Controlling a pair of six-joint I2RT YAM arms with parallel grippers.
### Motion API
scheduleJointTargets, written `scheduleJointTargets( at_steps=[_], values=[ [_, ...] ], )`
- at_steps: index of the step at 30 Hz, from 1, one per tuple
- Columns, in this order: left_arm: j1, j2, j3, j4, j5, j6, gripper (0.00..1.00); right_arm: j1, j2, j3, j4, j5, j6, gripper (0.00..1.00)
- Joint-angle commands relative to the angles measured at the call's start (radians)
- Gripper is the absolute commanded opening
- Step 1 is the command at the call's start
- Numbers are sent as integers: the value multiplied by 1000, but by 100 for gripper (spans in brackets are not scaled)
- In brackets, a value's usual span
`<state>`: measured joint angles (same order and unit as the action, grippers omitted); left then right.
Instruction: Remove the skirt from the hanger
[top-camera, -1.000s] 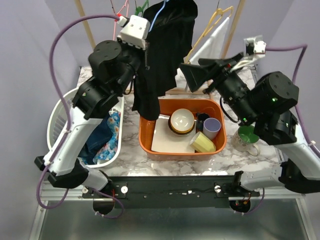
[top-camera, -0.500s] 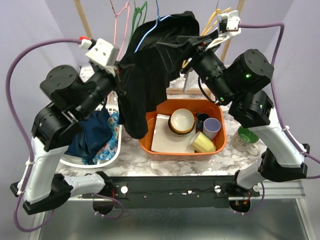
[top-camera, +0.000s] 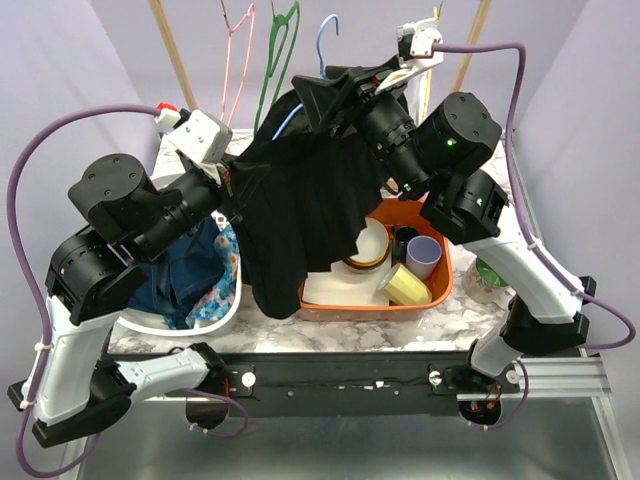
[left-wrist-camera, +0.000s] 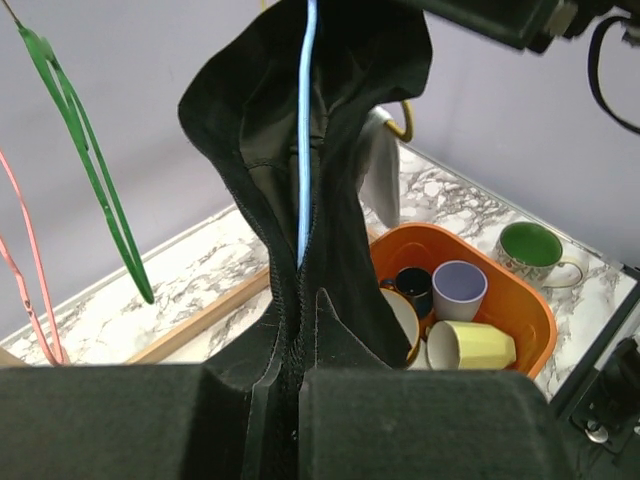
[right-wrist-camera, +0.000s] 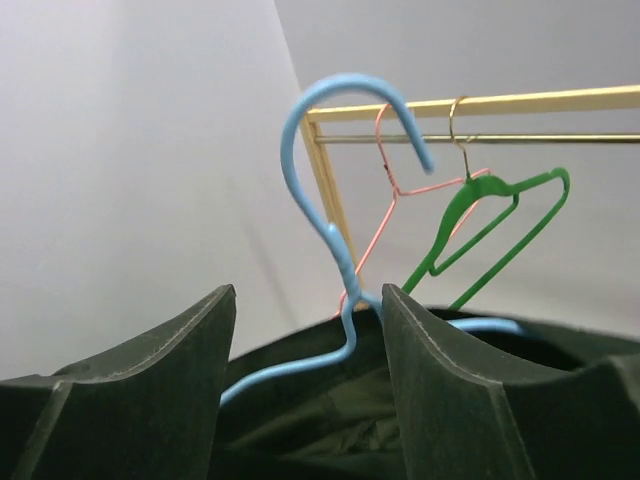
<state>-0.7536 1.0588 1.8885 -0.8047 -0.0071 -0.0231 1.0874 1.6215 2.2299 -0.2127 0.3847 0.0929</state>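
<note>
I see the black skirt in the middle of the scene, draped over the blue hanger and hanging down across the near left corner of the orange tub. That fold of cloth blocks part of my view of the dishes in the tub. I can make out a yellow cup and a purple cup inside it, and a green mug on the table just right of it. To the left sits a white basket holding blue clothes. A green hanger dangles from the wooden rail at the far side. I cannot tell whether the blue hook bears on that rail.

My left arm rises from the near left, elbow high, forearm slanting right toward the skirt. The left gripper is clamped on the skirt's edge, with cloth pinched between the pads.

My right arm arches over the tub, wrist aimed left and up. The right gripper stands apart, one finger on each side of the blue hanger's neck. I cannot tell if either finger touches it.
</note>
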Motion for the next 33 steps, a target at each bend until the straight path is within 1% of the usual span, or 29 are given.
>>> scheduleJointTargets(
  at_steps=[1, 3, 4, 6, 9, 10, 11, 12, 14, 15, 16, 17, 18, 19, 21, 22, 23, 25, 29, 33],
  values=[
    [-1, -33, -6, 44, 62, 6, 0, -1, 6, -12, 88, -6, -44, 57],
    [0, -36, -9, 45, 65, 9, 0, -1, 12, -15, 91, -6, -61, 53],
    [0, -39, -9, 45, 65, 9, 0, -1, 14, -15, 84, -9, -62, 49],
    [0, -45, -9, 50, 65, 11, 0, -3, 17, -15, 76, -7, -65, 45],
    [-1, -49, -8, 59, 64, 8, 0, -3, 9, -33, 68, -17, -62, 36],
    [0, -49, -6, 59, 64, 6, 0, -1, 8, -35, 75, -18, -64, 21],
    [-1, -48, -5, 61, 65, 3, 0, -1, 9, -35, 76, -21, -67, 8],
    [0, -46, -3, 64, 65, -6, 0, -1, 9, -30, 79, -20, -74, 1],
    [0, -45, -2, 61, 74, -14, 0, -1, 8, -23, 91, -17, -79, 1],
    [-1, -46, -3, 53, 78, -14, 3, -1, 5, -18, 98, -12, -82, 1],
    [0, -49, -6, 50, 79, -15, 17, -1, -5, -18, 114, -7, -82, 1],
    [0, -51, -8, 47, 81, -15, 24, -1, -9, -16, 125, -1, -84, 1],
    [-1, -60, -14, 45, 84, -15, 27, -1, -15, -18, 136, 5, -82, 1],
    [-1, -66, -29, 45, 84, -15, 35, -1, -20, -18, 159, 16, -84, 1],
    [0, -88, -45, 52, 81, -18, 47, -3, -40, -16, 180, 23, -120, 1],
    [-1, -92, -60, 53, 82, -20, 56, -1, -44, -22, 202, 32, -121, 1],
    [0, -98, -65, 50, 84, -20, 58, -3, -61, -30, 203, 39, -122, 1],
    [0, -111, -78, 42, 87, -18, 62, -1, -77, -45, 263, 49, -127, 1],
    [0, -123, -97, 16, 90, -21, 67, -1, -100, -61, 306, 75, -142, 1],
    [0, -131, -108, 1, 142, -28, 71, -3, -89, -29, 317, 108, -179, 1]
  ],
)
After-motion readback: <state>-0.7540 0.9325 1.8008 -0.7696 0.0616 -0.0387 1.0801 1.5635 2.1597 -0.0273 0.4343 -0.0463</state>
